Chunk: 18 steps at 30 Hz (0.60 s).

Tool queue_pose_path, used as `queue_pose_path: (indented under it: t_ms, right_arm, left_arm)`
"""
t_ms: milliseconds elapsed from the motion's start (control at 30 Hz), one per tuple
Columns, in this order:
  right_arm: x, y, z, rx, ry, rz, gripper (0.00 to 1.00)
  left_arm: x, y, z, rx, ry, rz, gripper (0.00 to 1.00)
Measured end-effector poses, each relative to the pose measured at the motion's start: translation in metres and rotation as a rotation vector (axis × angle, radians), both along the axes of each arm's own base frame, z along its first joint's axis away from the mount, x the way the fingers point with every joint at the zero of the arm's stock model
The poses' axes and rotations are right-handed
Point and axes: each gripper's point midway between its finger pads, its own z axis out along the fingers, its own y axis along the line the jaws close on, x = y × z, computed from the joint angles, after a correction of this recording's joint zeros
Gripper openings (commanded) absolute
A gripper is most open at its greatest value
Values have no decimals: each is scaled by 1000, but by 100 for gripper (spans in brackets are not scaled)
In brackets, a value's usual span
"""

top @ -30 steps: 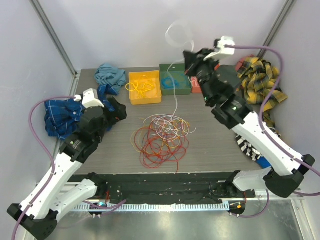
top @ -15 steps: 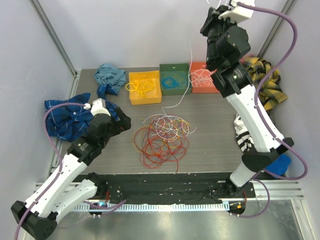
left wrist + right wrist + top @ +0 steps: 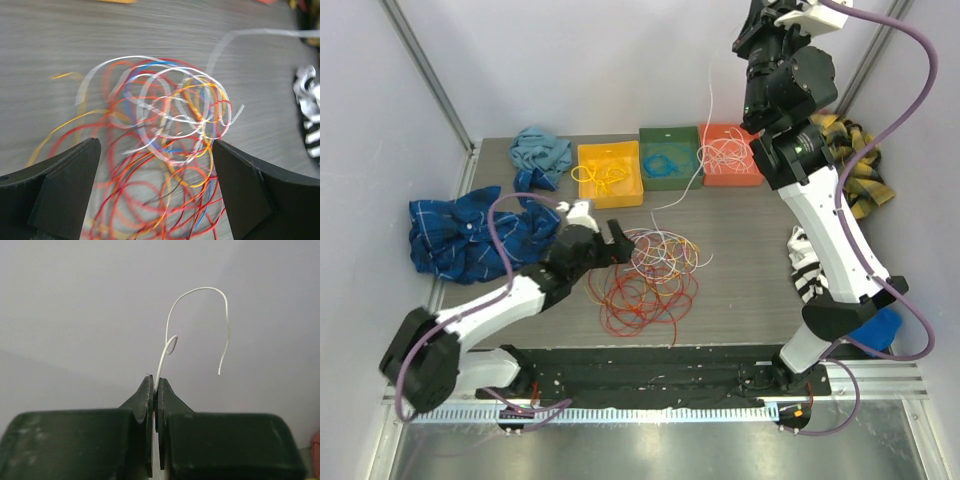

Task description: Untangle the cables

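Observation:
The cables [image 3: 648, 272] lie in a tangled heap of red, orange, yellow and white loops at mid-table. My left gripper [image 3: 612, 240] is low at the heap's left edge. In the left wrist view it [image 3: 156, 145] stands open, the blurred cables [image 3: 167, 125] on the table between and beyond its fingers. My right gripper [image 3: 752, 25] is raised high at the back right, shut on one white cable [image 3: 707, 120]. That cable hangs down past the bins and trails back to the heap. The right wrist view shows this gripper [image 3: 155, 386] pinching the white cable [image 3: 200, 288], whose free end curls above.
Yellow [image 3: 610, 174], green [image 3: 670, 158] and orange [image 3: 730, 156] bins line the back; each holds cables. A teal cloth [image 3: 540, 150] and a blue plaid cloth [image 3: 455, 235] lie on the left. On the right are a yellow plaid cloth [image 3: 842, 160] and a striped cloth [image 3: 807, 265].
My right arm has lifted the white cable from over the bins to high near the back wall. My left arm has swung in and reached low to the heap's left edge.

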Motion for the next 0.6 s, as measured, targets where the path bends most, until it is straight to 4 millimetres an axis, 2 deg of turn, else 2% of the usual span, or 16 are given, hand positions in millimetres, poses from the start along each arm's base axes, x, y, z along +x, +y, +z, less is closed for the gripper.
queue_pose_path:
  t_ms: [167, 400, 467, 500, 567, 600]
  right_arm:
    - [7, 9, -19, -4, 34, 33, 1]
    - [17, 23, -53, -25, 101, 79, 1]
    - [14, 23, -56, -28, 107, 90, 1]
    - [13, 23, -57, -28, 109, 93, 1]
    - [7, 20, -55, -24, 104, 97, 1]
    - [4, 18, -54, -23, 103, 97, 1]
  left_arm:
    - [25, -66, -5, 26, -107, -171, 100]
    - [71, -116, 0, 8, -264, -248, 97]
    - [84, -128, -4, 8, -287, -255, 82]
    - [89, -132, -7, 10, -291, -258, 63]
    - [99, -140, -14, 21, -287, -260, 36]
    - [102, -142, -16, 23, -285, -257, 6]
